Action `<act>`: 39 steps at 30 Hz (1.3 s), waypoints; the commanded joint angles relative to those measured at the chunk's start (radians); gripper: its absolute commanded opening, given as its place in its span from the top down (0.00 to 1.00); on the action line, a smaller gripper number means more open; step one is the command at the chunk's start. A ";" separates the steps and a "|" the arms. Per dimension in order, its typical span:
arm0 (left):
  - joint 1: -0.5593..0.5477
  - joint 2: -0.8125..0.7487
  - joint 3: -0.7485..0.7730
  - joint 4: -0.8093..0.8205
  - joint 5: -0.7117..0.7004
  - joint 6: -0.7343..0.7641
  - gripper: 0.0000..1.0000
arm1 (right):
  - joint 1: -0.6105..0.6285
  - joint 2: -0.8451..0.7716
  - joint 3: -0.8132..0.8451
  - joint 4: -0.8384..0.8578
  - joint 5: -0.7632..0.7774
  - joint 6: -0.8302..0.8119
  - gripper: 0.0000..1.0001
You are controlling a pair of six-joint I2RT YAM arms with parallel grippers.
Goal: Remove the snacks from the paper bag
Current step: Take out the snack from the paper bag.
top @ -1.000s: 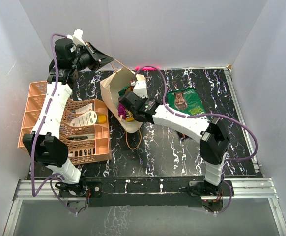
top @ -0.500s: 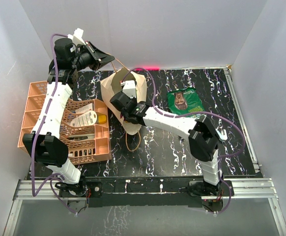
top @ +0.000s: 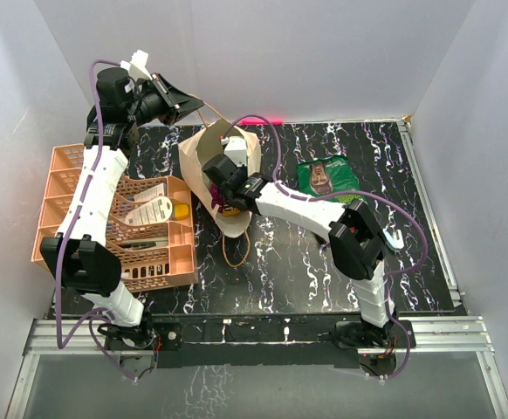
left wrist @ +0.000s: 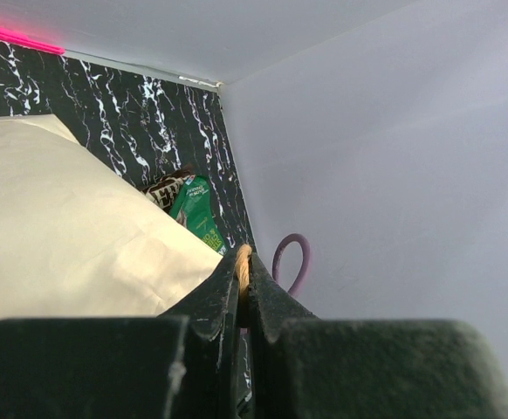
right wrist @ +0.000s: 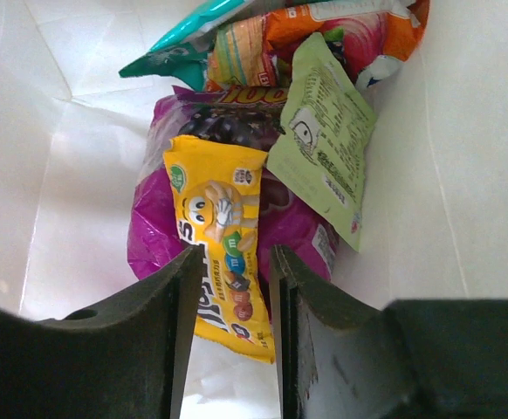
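Note:
The paper bag (top: pixel 203 155) lies on the black marble table with its mouth toward the arms. My left gripper (top: pixel 190 106) is shut on one looped handle (left wrist: pixel 243 264), holding it up at the back. My right gripper (top: pixel 225 194) reaches into the bag's mouth. In the right wrist view it (right wrist: pixel 235 262) stands open, a yellow packet (right wrist: pixel 215 201) lying between its fingers. Under that is a magenta packet (right wrist: pixel 149 249), with a pale green packet (right wrist: pixel 324 148), a teal one (right wrist: pixel 180 48) and an orange-pink one (right wrist: pixel 346 26) deeper in. A green packet (top: pixel 328 179) lies out on the table.
An orange mesh basket (top: pixel 62 188) holding white tubes and a bottle stands left of the bag. The bag's second handle (top: pixel 236 249) lies looped on the table in front. White walls close in at the back and both sides.
My right arm has swung left and pushed its gripper deeper into the bag's mouth, jaws now wider apart. The left arm still holds the handle in the same place.

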 commanded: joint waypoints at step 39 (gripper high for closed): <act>0.010 -0.028 0.009 0.041 -0.010 0.009 1.00 | -0.014 -0.886 -0.547 0.074 -0.186 0.108 0.93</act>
